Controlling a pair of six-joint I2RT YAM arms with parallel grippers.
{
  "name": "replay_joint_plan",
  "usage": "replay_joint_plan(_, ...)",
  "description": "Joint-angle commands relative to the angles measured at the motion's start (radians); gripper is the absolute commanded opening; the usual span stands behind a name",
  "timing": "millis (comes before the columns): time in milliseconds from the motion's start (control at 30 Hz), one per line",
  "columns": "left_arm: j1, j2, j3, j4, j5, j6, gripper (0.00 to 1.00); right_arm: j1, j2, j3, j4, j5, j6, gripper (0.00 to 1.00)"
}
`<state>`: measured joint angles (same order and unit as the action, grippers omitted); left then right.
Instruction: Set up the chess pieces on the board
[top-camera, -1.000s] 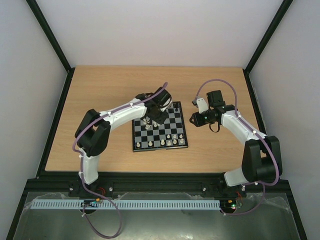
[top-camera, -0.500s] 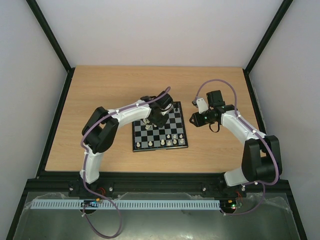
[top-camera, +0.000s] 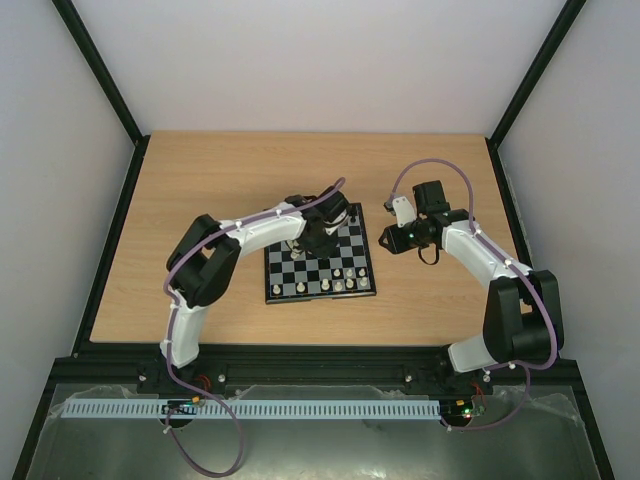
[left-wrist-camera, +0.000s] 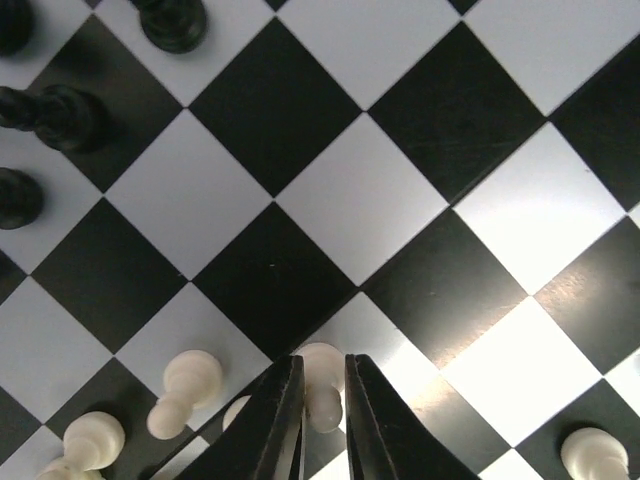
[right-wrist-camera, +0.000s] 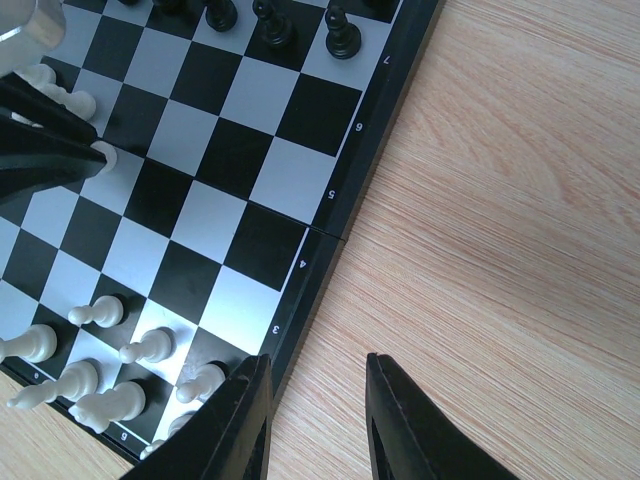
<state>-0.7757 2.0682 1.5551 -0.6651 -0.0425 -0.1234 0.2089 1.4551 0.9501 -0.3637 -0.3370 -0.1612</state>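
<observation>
white pawn (left-wrist-camera: 322, 388) pinched inside the left pincer (left-wrist-camera: 322, 366).

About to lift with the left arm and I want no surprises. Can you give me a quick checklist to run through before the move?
1. Left gripper on the white pawn: ok, its fingers sit tight against both sides.
2. Pawn raised off the board: cannot tell.
3. Neighbouring white piece clear of that gripper: cannot tell; it sits right beside one finger and is partly hidden.
4. Black pieces clear of the lift: ok, they are several squares away.
5. Right gripper out of the way: ok, it is open and empty at the board's edge.
</observation>
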Motion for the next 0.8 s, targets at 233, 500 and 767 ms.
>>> replay_joint_plan(233, -0.025, -0.098, -0.038, -0.024, 0.100, 0.014, 0.09, -0.003, 0.008, -0.006, -0.038, -0.022, -0.014, 0.28)
replay_joint_plan(500, -0.034, -0.138, -0.084, -0.068, 0.173, 0.059, 0.09, -0.003, 0.011, -0.004, -0.041, -0.025, -0.014, 0.29)
replay_joint_plan(767, -0.057, -0.127, -0.103, -0.084, 0.215, 0.071, 0.09, -0.003, 0.013, -0.005, -0.040, -0.025, -0.014, 0.28)
